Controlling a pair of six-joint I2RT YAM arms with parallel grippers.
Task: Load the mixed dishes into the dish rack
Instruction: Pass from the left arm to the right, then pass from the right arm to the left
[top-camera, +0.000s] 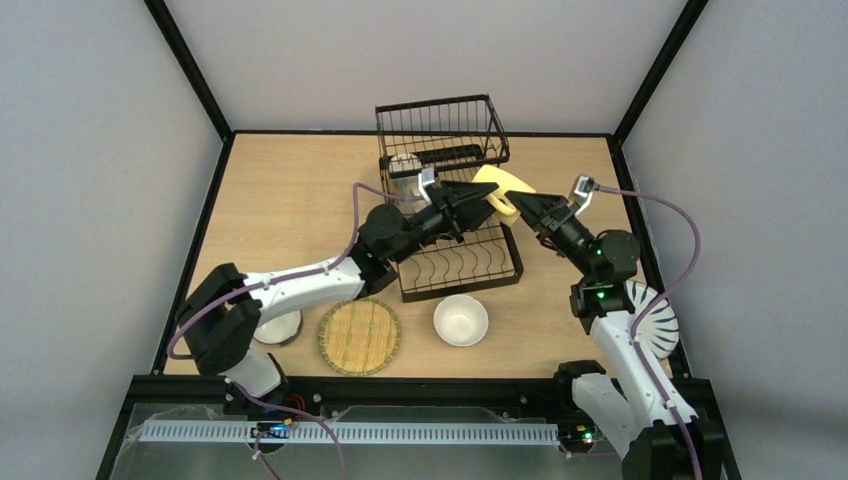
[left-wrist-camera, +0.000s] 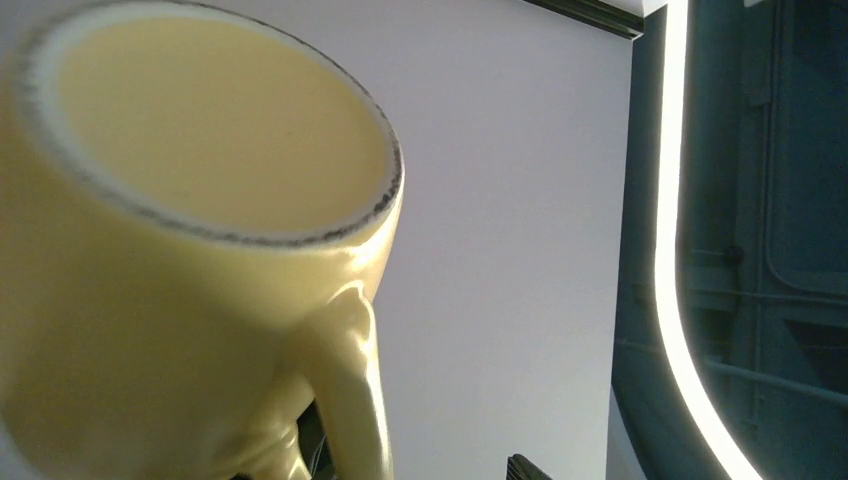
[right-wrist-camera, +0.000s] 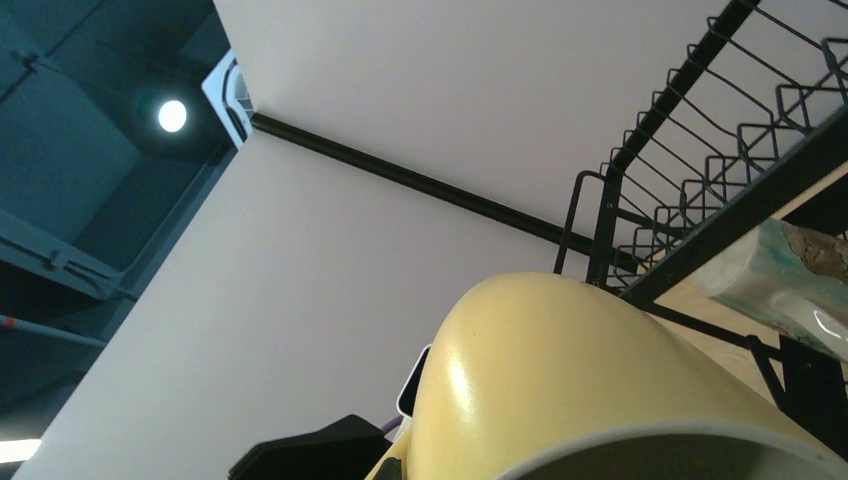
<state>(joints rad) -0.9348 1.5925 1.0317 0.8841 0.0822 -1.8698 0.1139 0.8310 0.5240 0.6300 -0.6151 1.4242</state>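
The pale yellow mug (top-camera: 503, 186) hangs in the air over the right end of the black wire dish rack (top-camera: 462, 270), between my two grippers. My right gripper (top-camera: 523, 208) comes at it from the right and is shut on it; the mug (right-wrist-camera: 600, 380) fills the bottom of the right wrist view. My left gripper (top-camera: 484, 201) sits against the mug's left side with its jaws spread. In the left wrist view the mug (left-wrist-camera: 200, 250) and its handle loom close, one fingertip (left-wrist-camera: 520, 468) stands well clear to the right, and the other finger is hidden.
A clear tumbler (top-camera: 405, 172) stands in the rack under the raised basket (top-camera: 440, 125). On the table lie a woven bamboo plate (top-camera: 360, 336), a white bowl (top-camera: 461, 320), another bowl (top-camera: 277, 327) under my left arm, and a blue-striped plate (top-camera: 658, 322) by my right arm.
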